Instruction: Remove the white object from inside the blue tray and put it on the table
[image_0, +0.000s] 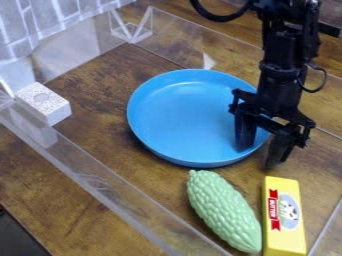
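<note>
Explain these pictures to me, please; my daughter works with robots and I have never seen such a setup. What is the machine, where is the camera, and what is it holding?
The black machine is a single robot arm reaching in from the top right. Its gripper, the part that grabs, is down at the right rim of a round blue tray. All pictures come from one camera looking down at the wooden table. Nearer the camera lie a bumpy green gourd and a yellow box; a white block is at the left. I cannot tell whether the fingers grip anything.
</note>
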